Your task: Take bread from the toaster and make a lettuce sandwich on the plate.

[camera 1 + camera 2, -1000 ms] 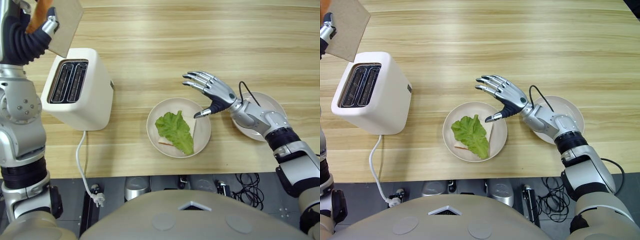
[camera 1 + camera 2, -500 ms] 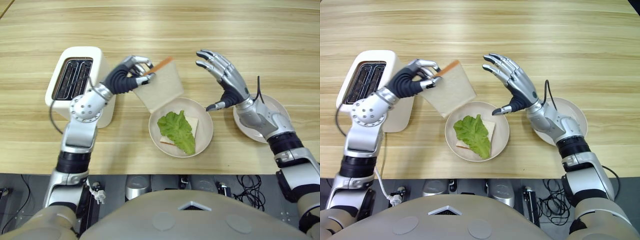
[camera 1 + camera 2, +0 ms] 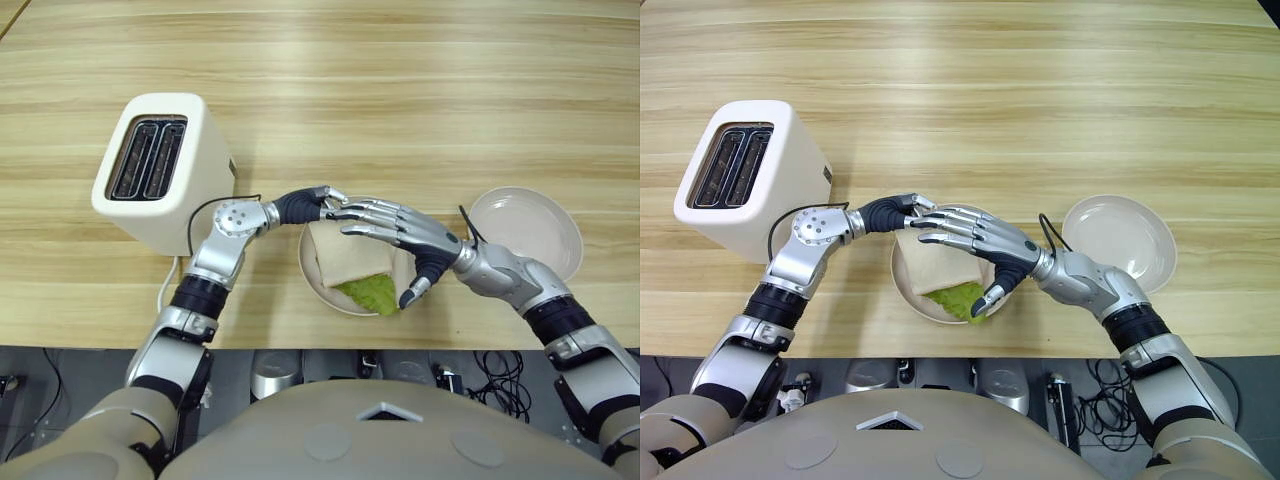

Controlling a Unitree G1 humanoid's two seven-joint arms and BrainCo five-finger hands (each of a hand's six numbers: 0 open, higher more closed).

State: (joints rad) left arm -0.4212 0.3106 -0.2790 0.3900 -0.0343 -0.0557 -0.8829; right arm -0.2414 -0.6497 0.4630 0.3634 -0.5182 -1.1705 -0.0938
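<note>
A slice of bread lies on the cream plate near the table's front, covering most of the green lettuce, whose tip sticks out at the front. The slice beneath is partly hidden. My left hand is at the slice's back-left corner, fingers pinched on its edge. My right hand is spread open over the right side of the slice and plate, fingers pointing left; I cannot tell if it touches the bread. The white toaster stands at the left with both slots dark.
An empty cream plate sits to the right of the main plate, close to my right forearm. The toaster's white cord runs off the front edge. Bare wooden table stretches behind the plates.
My left hand has brought the bread slice from beside the toaster down onto the lettuce. My right hand has moved left over the plate.
</note>
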